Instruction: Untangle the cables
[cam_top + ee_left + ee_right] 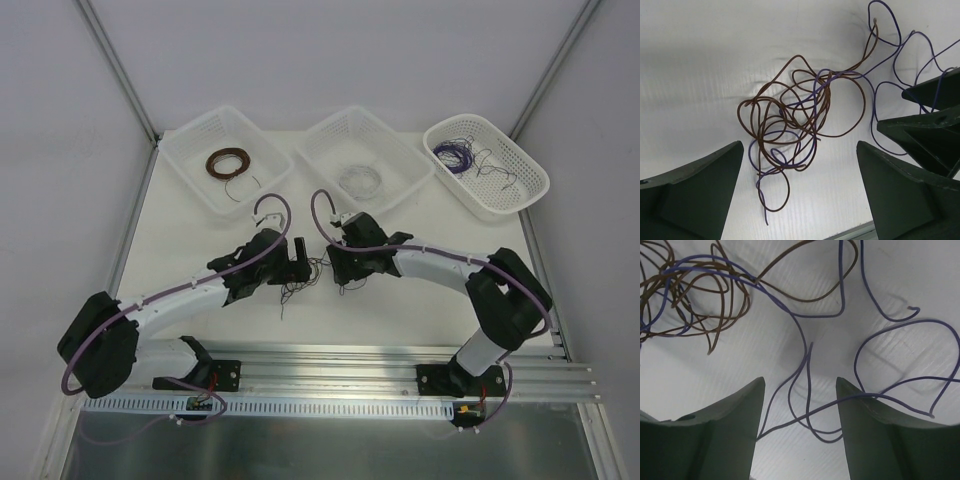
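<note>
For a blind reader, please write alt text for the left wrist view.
A tangle of thin brown and purple cables lies on the white table before the open left gripper. Purple loops trail to the upper right, toward the right gripper.

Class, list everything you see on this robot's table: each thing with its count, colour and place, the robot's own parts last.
cables: one tangle, purple and brown, table centre
baskets: three, white, far edge
brown coil: one, left basket
whitish coil: one, middle basket
purple wires: one loose bunch, right basket
table: one, white
left gripper: one, dark, open, over the tangle
right gripper: one, dark, open, over purple strands
</note>
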Tool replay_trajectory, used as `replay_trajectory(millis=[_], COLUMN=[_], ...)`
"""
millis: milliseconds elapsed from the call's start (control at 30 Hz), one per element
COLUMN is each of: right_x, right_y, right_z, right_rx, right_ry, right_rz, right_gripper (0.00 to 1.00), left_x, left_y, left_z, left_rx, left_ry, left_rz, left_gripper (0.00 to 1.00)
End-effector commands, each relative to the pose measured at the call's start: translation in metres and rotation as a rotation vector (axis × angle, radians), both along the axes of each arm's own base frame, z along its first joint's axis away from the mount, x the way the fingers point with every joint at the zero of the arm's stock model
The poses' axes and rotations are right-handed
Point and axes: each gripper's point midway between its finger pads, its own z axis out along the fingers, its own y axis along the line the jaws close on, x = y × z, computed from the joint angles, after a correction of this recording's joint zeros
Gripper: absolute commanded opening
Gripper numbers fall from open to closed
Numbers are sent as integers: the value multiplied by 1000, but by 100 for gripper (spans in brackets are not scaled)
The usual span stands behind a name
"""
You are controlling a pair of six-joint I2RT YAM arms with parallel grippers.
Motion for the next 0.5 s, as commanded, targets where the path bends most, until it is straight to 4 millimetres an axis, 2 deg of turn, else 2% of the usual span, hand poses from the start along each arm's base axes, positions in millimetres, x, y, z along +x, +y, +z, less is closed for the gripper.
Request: replay_trajectory(millis=[0,67,100,200,300,333,400,467], right_x=[24,24,25,27,31,30,33,31], right_y=[15,14,14,12,5,1,-3,-9], right_z=[6,-5,-8,-18,-26,-28,-30,-30], right_rx=[3,-27,-50,-102,-163,-183,-215,-237], right_ry=[-82,-72,-88,-95,-90,-81,-81,-76], right_rz=[-36,-50,-60,-88,-128,-140,-175,-197], right_gripper=[63,62,62,58,45,32,17,7], left_x=[11,15,15,16,14,13,8,5], left_y=[-15,-22,-24,-29,-25,-25,-21,-20], left_z=[0,-1,-8,-14,-20,-20,-24,-24], left_rx=[11,-1,9,-5,-15,-30,-33,-48], left_ry=[20,38,60,91,113,118,129,131], left_rz=[-25,-21,-15,2,42,59,70,77], left_gripper=[97,96,96,94,93,93,93,93])
